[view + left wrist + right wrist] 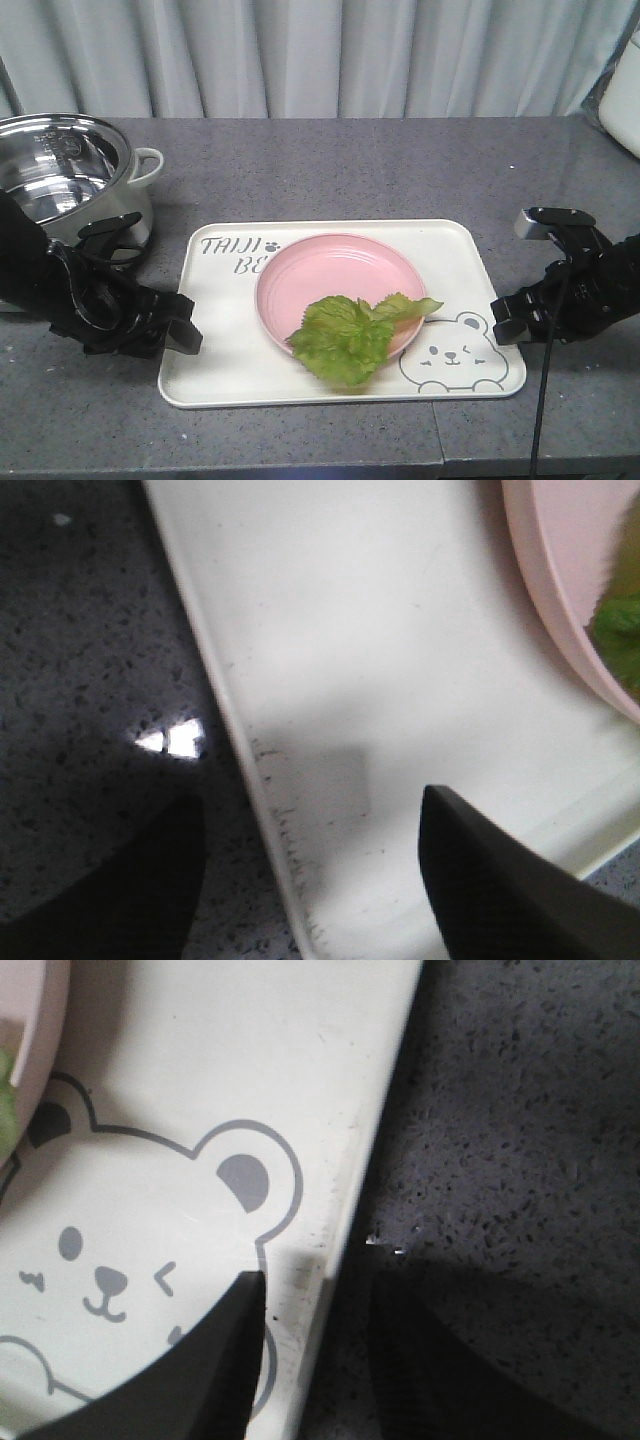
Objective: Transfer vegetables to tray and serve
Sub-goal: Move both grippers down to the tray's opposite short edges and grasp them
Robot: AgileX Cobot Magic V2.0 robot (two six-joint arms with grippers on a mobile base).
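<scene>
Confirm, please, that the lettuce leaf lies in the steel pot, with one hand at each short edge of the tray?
No: the exterior front-facing view shows the lettuce leaf on the pink plate on the tray, not in the steel pot. The left hand and right hand are at its short edges.

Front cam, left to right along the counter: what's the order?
Steel pot → left gripper → pink plate → bear drawing → right gripper. Tray and lettuce overlap the plate, so omitted.
</scene>
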